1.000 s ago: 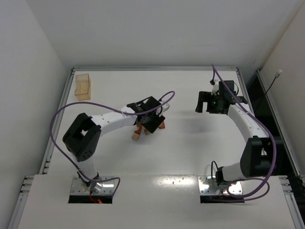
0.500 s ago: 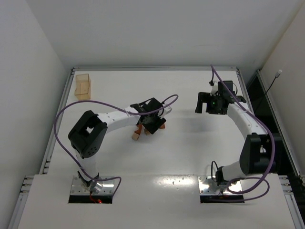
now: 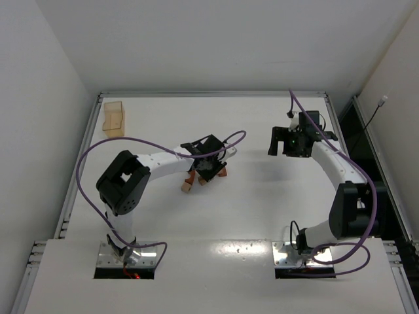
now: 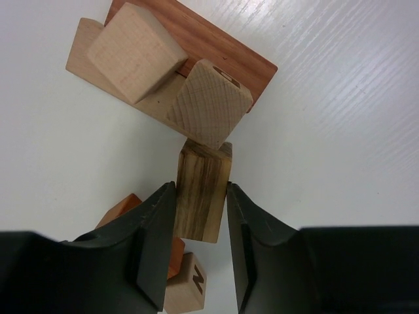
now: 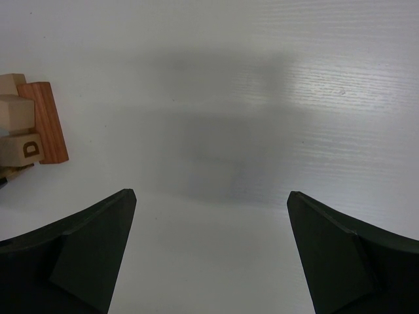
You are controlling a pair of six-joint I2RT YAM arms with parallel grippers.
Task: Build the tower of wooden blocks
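**Left gripper** (image 4: 200, 190), wrist view. The two black fingers (image 4: 157, 229) are drawn in to a narrow gap. They press on the opposite long sides of a dark-streaked, olive-brown wooden bar (image 4: 204, 171), which is clamped lengthwise between them.

The bar's far end meets the lower corner of a light tan wooden cube with a stamped letter (image 4: 213, 101). Whether the two touch cannot be told. Beside that cube sits a plain light tan wooden cube (image 4: 134, 51). Both rest on a light tan flat wooden strip (image 4: 84, 49), which lies against a reddish-brown flat wooden slab (image 4: 226, 55).

These four pieces make up the wood block tower (image 4: 157, 108). It stands near the middle of the white table (image 3: 262, 203), right beside the left gripper's tips.

On the near side of the fingers, an orange-brown wooden block (image 4: 121, 208) and a small tan cube marked N (image 4: 188, 288) lie loose on the table.

**Right gripper** (image 5: 211, 196), wrist view. The jaws are spread wide with nothing between them, above bare table. The gripper is well apart from the tower, to its right, and the tower's end shows only at the left edge of this view.

**Surroundings**, overhead view. A translucent tan plastic box (image 3: 114, 118) stands in the far left corner. A purple cable (image 3: 88, 163) loops over each arm.
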